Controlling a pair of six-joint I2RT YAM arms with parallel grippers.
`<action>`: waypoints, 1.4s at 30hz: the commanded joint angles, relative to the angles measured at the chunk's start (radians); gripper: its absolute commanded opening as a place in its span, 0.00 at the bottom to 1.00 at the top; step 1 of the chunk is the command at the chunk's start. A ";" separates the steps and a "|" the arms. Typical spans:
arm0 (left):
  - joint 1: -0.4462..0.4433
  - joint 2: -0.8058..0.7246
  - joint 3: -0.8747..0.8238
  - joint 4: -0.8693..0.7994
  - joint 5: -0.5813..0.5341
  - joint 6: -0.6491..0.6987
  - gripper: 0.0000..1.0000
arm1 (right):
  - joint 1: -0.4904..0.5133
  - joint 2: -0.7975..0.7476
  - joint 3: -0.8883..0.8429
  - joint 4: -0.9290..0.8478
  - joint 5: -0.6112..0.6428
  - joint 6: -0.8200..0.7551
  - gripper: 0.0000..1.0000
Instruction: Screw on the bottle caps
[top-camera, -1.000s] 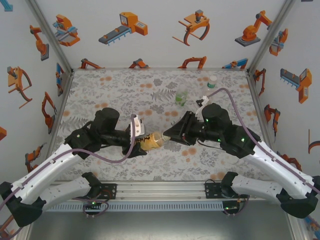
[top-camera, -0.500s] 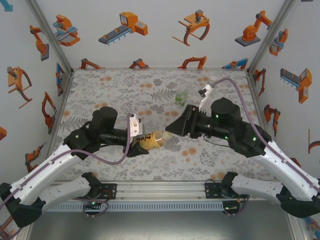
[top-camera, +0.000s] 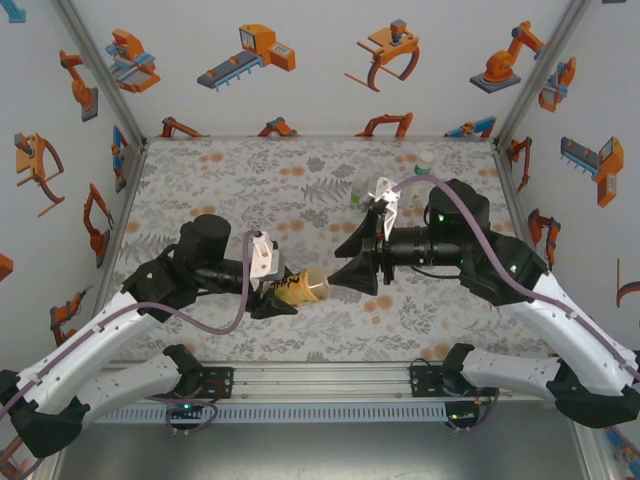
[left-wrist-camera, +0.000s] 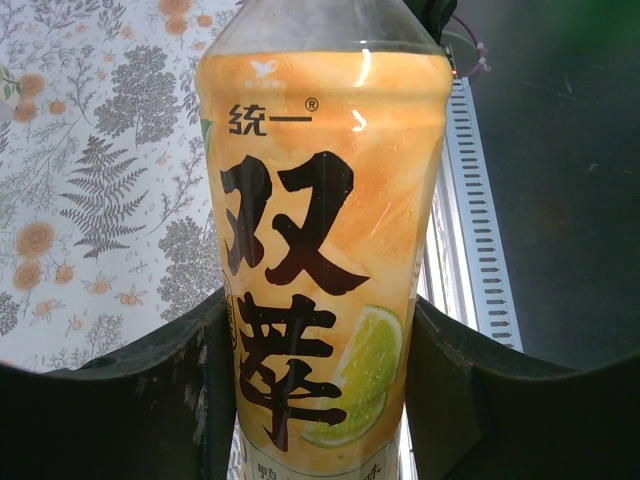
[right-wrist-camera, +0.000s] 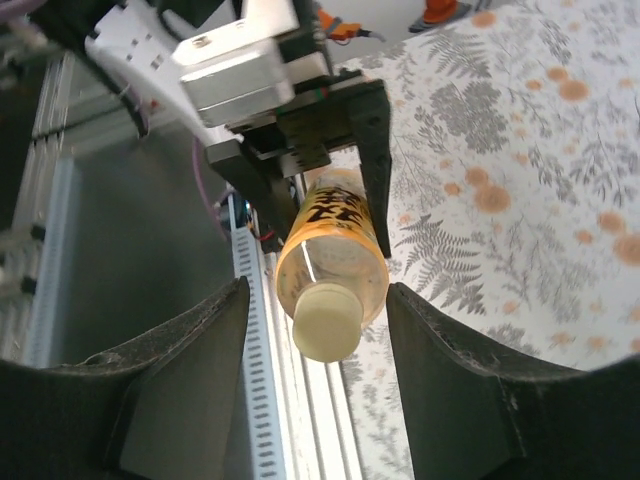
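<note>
One amber bottle (top-camera: 303, 287) lies roughly level, long axis left–right, pale cap (right-wrist-camera: 326, 322) rightward; left gripper (top-camera: 272, 292) clamps its body; right gripper (top-camera: 345, 276) spread wide, flanking cap, holding nothing

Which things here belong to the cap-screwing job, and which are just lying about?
Job: amber bottle with pale cap, held by left gripper; right gripper open, facing the cap; green bottle and clear bottle standing at the back.
Just there: flowered table cover, robot stickers on walls.

Bright, even overhead light; soft, faint shadows on tabletop (top-camera: 250, 170). Small glare streaks on amber bottle (left-wrist-camera: 320, 250), upper label. Wrist views darken at bottom corners.
</note>
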 joint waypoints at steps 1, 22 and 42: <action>-0.004 -0.014 0.019 0.019 0.036 -0.008 0.00 | 0.005 0.025 0.054 -0.101 -0.169 -0.297 0.52; -0.004 -0.020 0.012 0.015 0.032 -0.007 0.00 | 0.006 0.008 -0.028 -0.086 -0.115 -0.449 0.34; -0.005 -0.009 -0.007 0.023 -0.159 -0.001 0.00 | 0.005 -0.027 -0.170 0.084 0.271 0.593 0.00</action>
